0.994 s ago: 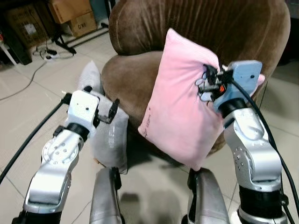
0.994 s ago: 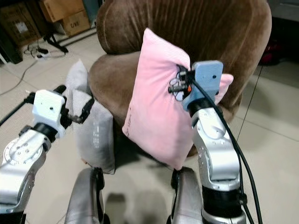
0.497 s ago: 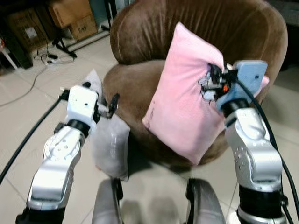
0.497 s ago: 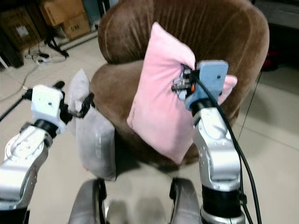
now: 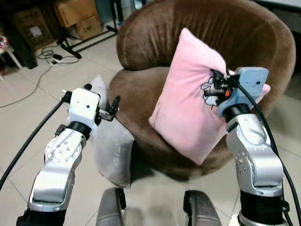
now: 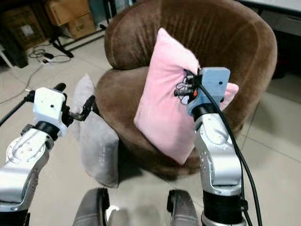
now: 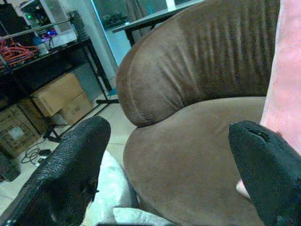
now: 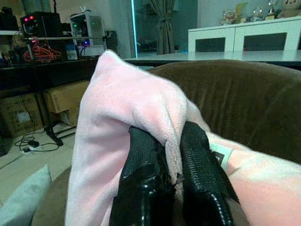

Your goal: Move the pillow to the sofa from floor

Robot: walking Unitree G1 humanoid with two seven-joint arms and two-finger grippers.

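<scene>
Soft pink plush pillow looks light; your right gripper pinches its 3 o'clock edge, left gripper open, empty

So the count here: one pink pillow, two grey pillows down on the floor, and one big brown round sofa. Robot-wise there are two silver arms, each with its own end effector, so one left end effector and one right end effector, two black fingers apiece. Back in the corner I can count three cardboard boxes, plus one cable tangle on the tiles.
</scene>
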